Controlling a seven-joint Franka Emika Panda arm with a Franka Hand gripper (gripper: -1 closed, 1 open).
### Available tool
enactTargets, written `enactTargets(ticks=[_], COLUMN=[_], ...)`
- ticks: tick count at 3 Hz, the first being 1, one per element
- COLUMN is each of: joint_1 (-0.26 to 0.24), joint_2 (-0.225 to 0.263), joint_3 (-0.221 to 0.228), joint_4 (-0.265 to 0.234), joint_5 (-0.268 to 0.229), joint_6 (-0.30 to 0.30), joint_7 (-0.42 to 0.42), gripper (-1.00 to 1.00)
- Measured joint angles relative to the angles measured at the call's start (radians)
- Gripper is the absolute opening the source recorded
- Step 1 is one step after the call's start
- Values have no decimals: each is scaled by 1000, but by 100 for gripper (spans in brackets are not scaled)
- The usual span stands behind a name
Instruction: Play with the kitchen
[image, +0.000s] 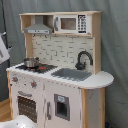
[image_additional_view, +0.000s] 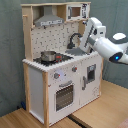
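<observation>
The kitchen stands upright mid-frame, oven door facing lower left, a small pot on its stovetop, my arm crowding the right side, pincer state unclear.

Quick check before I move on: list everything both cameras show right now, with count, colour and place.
play kitchen: one, white and light wood, fills both exterior views
pot: one, silver, on the black stovetop
sink: one, grey, in the counter beside the stovetop
faucet: one, black, behind the sink
hood: one, grey, above the stovetop
microwave: one, white, top shelf
oven door: one, white, below the knobs
knobs: two, grey with red, above the oven door
robot arm: one, white, over the sink in the second exterior view; claw hidden
</observation>
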Motion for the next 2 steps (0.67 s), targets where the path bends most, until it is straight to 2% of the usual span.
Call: enactTargets(ticks=[2], joint_1=[54], joint_2=[-2], joint_3=[152], joint_4=[3], joint_5=[8], joint_6=[-128], joint_7=[64], gripper=[100])
